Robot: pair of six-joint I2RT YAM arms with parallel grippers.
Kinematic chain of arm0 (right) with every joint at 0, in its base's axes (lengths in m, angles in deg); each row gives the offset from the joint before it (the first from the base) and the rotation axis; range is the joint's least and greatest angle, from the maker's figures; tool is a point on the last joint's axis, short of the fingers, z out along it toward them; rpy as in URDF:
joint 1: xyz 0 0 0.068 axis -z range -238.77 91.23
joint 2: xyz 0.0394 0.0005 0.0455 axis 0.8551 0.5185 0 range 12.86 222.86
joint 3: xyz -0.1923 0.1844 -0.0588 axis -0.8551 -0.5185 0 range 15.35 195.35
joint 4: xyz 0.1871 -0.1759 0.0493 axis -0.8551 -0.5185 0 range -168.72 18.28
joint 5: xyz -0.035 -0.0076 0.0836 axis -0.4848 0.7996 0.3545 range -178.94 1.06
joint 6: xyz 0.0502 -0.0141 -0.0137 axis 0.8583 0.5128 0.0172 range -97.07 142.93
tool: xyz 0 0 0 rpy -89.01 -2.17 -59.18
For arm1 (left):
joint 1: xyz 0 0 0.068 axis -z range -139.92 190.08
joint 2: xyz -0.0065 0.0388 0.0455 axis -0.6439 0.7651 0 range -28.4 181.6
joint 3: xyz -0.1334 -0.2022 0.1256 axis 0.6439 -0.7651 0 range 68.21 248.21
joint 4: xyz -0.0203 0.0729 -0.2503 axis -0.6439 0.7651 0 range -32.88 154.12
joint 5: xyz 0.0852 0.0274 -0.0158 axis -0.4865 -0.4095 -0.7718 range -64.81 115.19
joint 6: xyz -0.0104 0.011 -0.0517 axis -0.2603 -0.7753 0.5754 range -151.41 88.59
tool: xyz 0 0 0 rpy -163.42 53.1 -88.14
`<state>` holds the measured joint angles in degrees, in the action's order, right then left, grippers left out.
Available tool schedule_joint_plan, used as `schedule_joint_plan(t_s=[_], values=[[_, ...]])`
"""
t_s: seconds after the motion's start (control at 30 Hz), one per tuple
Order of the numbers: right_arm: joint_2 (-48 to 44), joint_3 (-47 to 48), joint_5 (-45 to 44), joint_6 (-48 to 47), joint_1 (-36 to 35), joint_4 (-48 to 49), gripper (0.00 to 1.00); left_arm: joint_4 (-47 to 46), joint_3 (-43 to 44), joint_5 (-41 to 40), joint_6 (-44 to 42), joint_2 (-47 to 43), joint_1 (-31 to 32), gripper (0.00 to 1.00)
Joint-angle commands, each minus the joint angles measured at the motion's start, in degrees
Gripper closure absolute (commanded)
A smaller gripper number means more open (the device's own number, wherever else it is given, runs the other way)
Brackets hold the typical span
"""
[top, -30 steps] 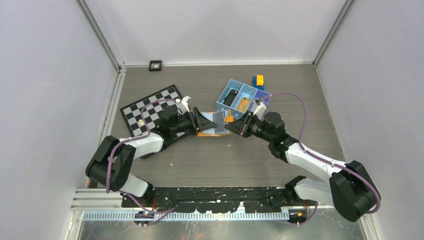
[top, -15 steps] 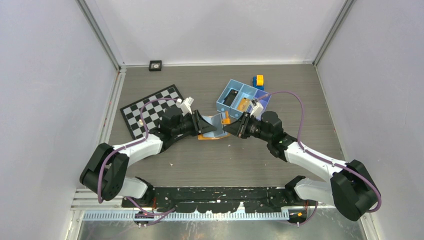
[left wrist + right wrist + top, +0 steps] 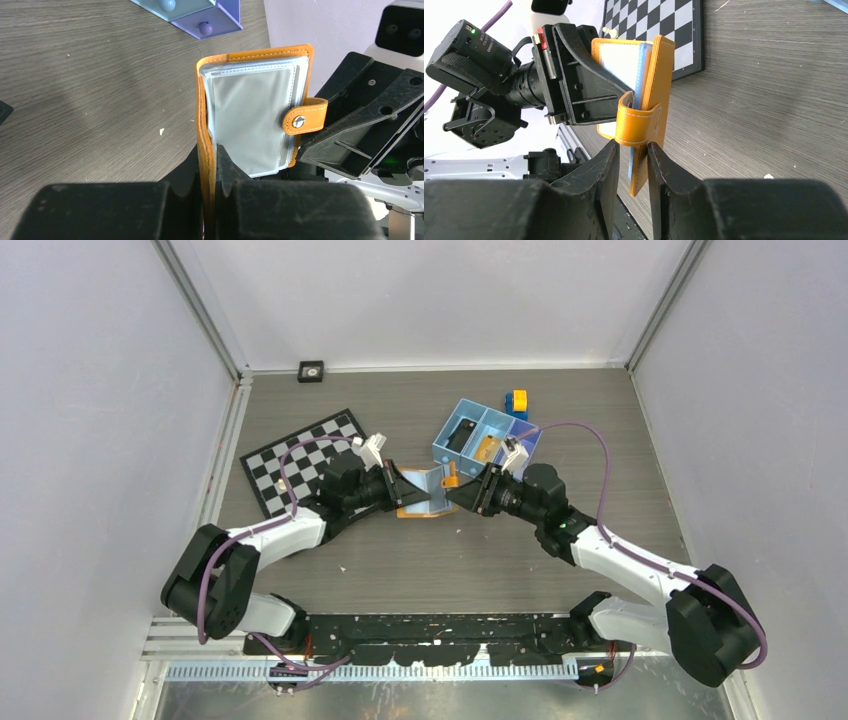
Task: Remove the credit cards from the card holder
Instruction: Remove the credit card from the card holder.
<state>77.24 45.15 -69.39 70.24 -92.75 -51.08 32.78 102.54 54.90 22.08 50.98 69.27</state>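
The orange card holder [image 3: 424, 496] is held open between the two arms above the table, cover edges upright. In the left wrist view its greyish clear sleeves [image 3: 250, 120] face me, with the snap tab [image 3: 304, 117] at the right. My left gripper [image 3: 209, 155] is shut on the left cover's edge. My right gripper [image 3: 631, 150] is open a little. The other cover [image 3: 655, 75] and the looped tab [image 3: 638, 122] sit between its fingers, with a gap on the left side. I cannot tell any credit cards apart from the sleeves.
A blue three-compartment tray [image 3: 480, 435] stands just behind the card holder, with a yellow-and-blue block [image 3: 516, 401] beyond it. A checkered board [image 3: 300, 460] lies at the left under the left arm. A small black square [image 3: 311, 370] sits at the back wall.
The left jaws have shut onto the holder's cover. The right jaws have widened slightly around the other cover. Both grippers stayed nearly in place.
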Motion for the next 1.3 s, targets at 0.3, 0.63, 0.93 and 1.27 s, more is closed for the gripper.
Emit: schedule_joint_plan(t_s=[0.3, 0.63, 0.93, 1.27], values=[[0.94, 6.04, -4.28, -2.66, -0.24, -5.58, 0.71, -2.40, 0.43, 0.28, -0.32, -1.28, -0.45, 1.00], [1.44, 6.36, -4.09, -2.47, -0.24, -5.76, 0.75, -4.55, -0.28, 1.25, 1.44, -1.24, -1.14, 1.00], [4.23, 8.52, -6.17, -3.18, -0.19, -9.96, 0.81, -13.54, -2.53, 5.31, 6.24, -2.35, -2.31, 1.00], [4.24, 8.43, -5.39, -2.83, -0.20, -9.55, 0.86, -26.12, -4.37, 10.23, 14.98, -1.45, -4.12, 1.00]])
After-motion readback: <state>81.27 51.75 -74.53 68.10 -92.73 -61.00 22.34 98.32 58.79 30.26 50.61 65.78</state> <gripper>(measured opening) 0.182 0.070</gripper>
